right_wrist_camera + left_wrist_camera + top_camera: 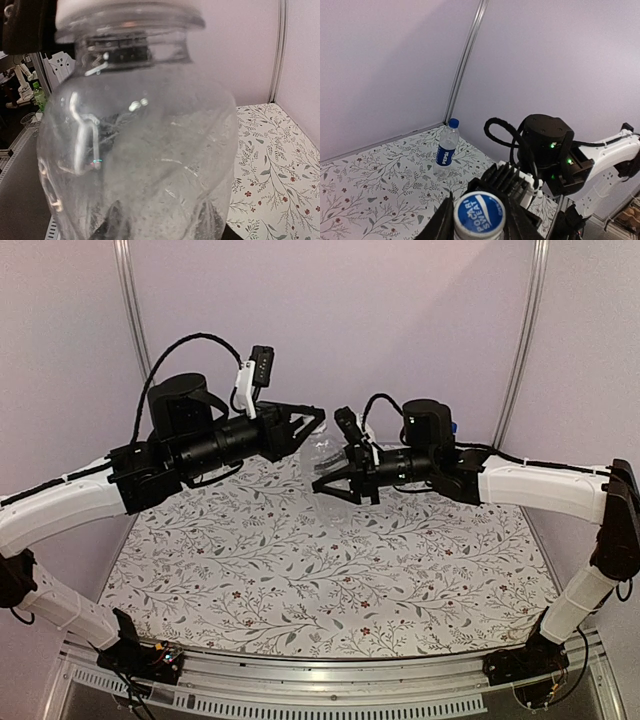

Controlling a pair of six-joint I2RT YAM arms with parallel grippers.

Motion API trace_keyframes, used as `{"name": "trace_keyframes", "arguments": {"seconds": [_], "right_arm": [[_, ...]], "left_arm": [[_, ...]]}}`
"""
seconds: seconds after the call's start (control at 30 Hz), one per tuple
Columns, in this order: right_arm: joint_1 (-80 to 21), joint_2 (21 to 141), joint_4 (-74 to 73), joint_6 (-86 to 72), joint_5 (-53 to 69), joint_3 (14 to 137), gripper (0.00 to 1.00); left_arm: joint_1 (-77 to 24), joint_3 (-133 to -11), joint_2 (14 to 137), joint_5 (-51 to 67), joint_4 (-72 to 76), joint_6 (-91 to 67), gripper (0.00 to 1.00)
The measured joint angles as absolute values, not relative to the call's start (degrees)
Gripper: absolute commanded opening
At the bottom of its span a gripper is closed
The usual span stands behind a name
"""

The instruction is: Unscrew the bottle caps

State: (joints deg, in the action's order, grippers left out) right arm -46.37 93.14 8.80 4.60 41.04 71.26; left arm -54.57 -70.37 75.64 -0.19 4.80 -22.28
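Note:
The plain clear bottle [318,454] hangs in the air over the back of the table, between both arms. My left gripper [312,430] is shut on its bottle cap [480,214], whose blue printed top and white side sit between the dark fingers [436,225]. My right gripper [326,484] is shut on the bottle's body [140,150], and its fingers [112,222] show dimly through the plastic. The slimmer bottle [446,150] with the dark blue label stands upright near the back corner, its blue cap [453,122] on. It barely shows in the top view.
A floral cloth [330,590] covers the table. Pale walls and a metal corner post [465,60] close the back. The right arm's black wrist [547,145] stands close in front of the left camera. The table's back part lies below the held bottle.

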Motion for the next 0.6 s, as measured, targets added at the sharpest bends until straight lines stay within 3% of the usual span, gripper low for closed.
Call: {"name": "trace_keyframes", "arguments": {"seconds": [0.4,0.6], "right_arm": [[-46.2,93.1,9.2,5.5,50.2,71.0,0.43],[-46.2,93.1,9.2,6.0,54.9,70.3,0.43]], "left_arm": [[-54.6,-70.3,75.0,6.3,6.4,-20.2,0.85],[-53.4,-69.9,72.4,14.3,6.6,-17.0,0.89]]}}
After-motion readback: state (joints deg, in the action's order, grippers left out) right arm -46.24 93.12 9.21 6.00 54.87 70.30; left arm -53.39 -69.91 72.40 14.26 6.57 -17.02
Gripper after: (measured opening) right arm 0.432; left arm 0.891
